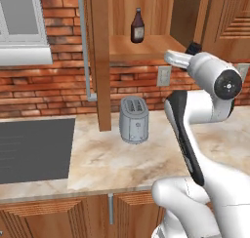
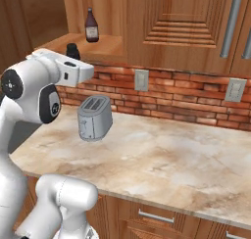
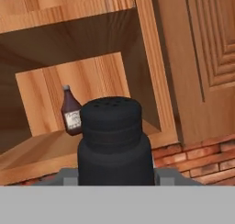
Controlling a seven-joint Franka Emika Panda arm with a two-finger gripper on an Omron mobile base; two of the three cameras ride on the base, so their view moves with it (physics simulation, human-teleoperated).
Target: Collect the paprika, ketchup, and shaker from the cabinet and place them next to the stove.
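Black and unlabelled, the shaker [image 3: 114, 140] sits pinched between the jaws of the gripper [image 3: 114, 179], which hold it low on its body, just in front of the open cabinet [image 3: 151, 71]. Beyond the jaws, at the back of the wooden shelf, stands the ketchup [image 3: 71, 112], upright and well apart from the held shaker. Below the jaws lie the marble counter [image 1: 122, 159] and a grey toaster [image 1: 134, 120]. The carry looks best done level and slow, drawn straight back clear of the cabinet's edge, then swung wide of the toaster toward the stove [image 1: 34, 149], keeping the shaker upright.
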